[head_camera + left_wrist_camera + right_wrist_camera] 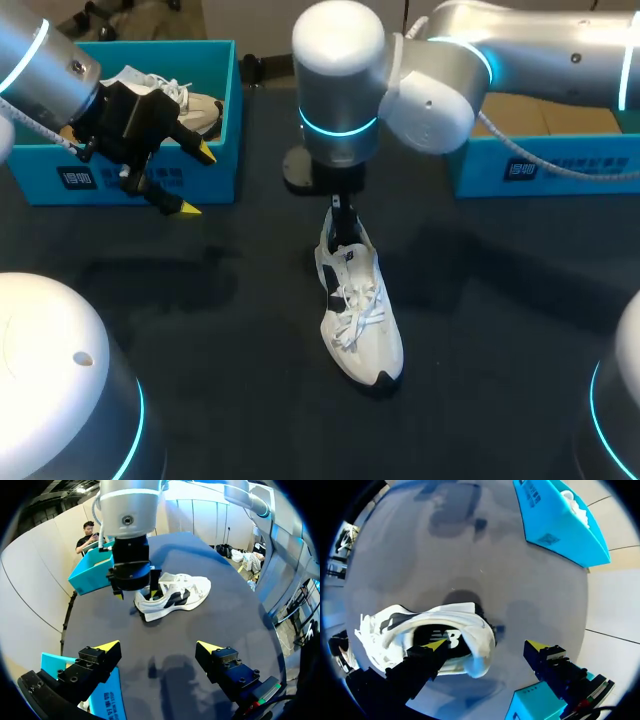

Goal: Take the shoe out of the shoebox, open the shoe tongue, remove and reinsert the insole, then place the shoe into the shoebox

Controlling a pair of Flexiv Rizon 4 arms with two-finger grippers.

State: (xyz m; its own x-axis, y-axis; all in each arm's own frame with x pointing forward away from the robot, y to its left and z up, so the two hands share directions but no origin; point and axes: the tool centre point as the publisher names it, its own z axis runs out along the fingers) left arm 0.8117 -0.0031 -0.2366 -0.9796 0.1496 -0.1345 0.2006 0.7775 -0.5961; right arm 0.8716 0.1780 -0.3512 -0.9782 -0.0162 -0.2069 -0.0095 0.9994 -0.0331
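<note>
- Head view: white shoe [360, 310] upright on its sole at the middle of the dark table [240, 400], toe toward the robot, out of the blue shoebox [225, 120] at far left.
- Right tool [486, 645] directly over the heel, spread wide: one yellow tip inside the shoe's mouth, the other outside behind the heel, apparently not pinching.
- Left tool [196, 180] spread and empty, hanging just in front of the shoebox, well apart from the shoe.
- Likely step: steady the heel, then open the tongue. Close gently on the heel wall only; bring the left tool in over the laces from the toe side.
- Bare table all around the shoe; only the shoebox's front wall and a second blue box [560, 165] at far right stand near the arms' paths.
</note>
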